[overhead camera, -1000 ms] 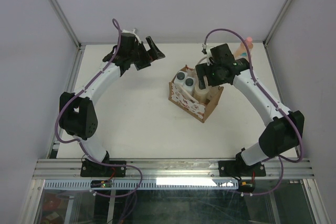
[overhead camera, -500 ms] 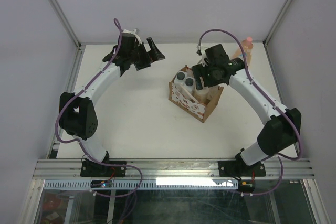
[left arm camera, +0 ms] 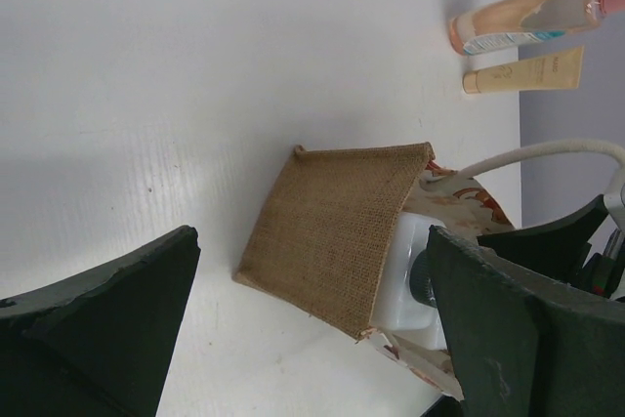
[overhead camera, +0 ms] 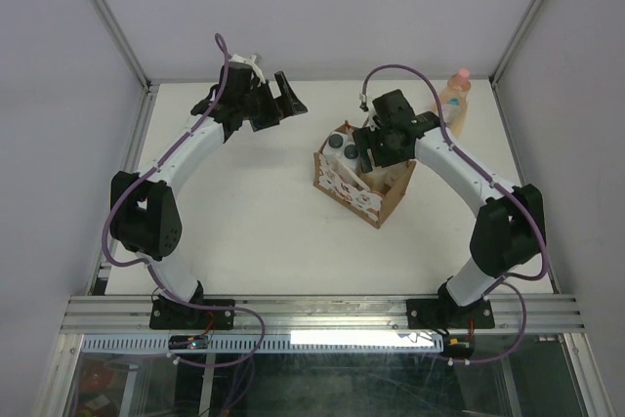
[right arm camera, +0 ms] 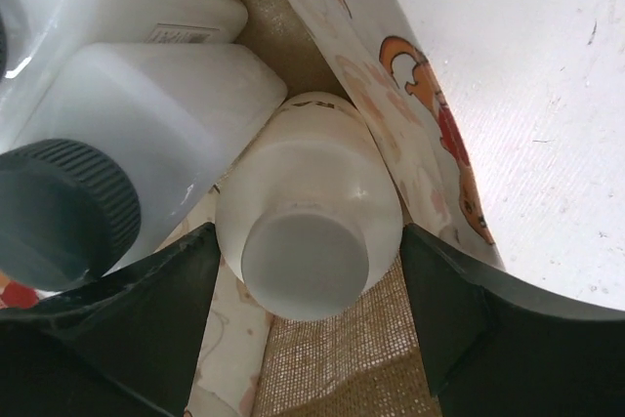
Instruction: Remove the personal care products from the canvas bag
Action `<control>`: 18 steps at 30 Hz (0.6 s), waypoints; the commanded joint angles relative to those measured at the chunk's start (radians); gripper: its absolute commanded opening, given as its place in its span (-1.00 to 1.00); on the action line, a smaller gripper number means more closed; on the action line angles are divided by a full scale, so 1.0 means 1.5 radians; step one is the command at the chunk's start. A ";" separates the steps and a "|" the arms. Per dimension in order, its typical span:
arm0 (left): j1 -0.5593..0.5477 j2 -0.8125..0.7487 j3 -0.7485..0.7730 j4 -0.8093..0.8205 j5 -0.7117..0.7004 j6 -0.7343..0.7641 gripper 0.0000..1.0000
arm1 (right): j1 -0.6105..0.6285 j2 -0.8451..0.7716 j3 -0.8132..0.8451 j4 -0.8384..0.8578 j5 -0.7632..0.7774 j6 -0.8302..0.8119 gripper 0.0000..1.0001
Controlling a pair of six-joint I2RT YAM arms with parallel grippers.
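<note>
At the near edge of the table (overhead camera: 244,231), the two arms rise from their bases and bow outward, each elbow pushed toward its own side wall. A little farther in, right of the middle, the canvas bag (overhead camera: 366,200) stands upright and turned at an angle, its patterned side toward the bases. The right arm curves inward from its elbow and tips its wrist down over the bag's mouth, so the right gripper (overhead camera: 374,150) reaches into the opening. Seen from its wrist, its two open fingers (right arm camera: 127,329) are coming down on either side of the cream bottle (right arm camera: 308,212), which stands in the bag with its round lid up. The jaws are still open, so it is not yet a grip (the bottle sits down inside the bag). Just beside it in the bag are two white bottles (right arm camera: 146,114) with dark caps, packed touching each other. Farther back on the left, the left arm stretches its forearm up and inward. The left gripper (overhead camera: 280,100) hangs over the table, aimed across at the bag and well apart from it, jaws spread wide and holding nothing. At the far right corner, outside the bag, the peach-orange bottle (overhead camera: 455,97) with a pink cap stands upright, a cream tube (left arm camera: 524,72) just beside it.
</note>
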 commanded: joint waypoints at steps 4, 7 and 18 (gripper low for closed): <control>0.001 -0.024 0.017 0.003 0.025 0.025 0.98 | 0.002 0.030 -0.006 0.062 0.026 -0.017 0.52; 0.001 -0.031 0.010 0.002 0.022 0.026 0.98 | 0.001 0.044 -0.001 0.068 0.024 -0.017 0.52; 0.003 -0.034 0.017 -0.008 0.021 0.037 0.98 | 0.001 0.066 -0.010 0.074 0.024 -0.019 0.46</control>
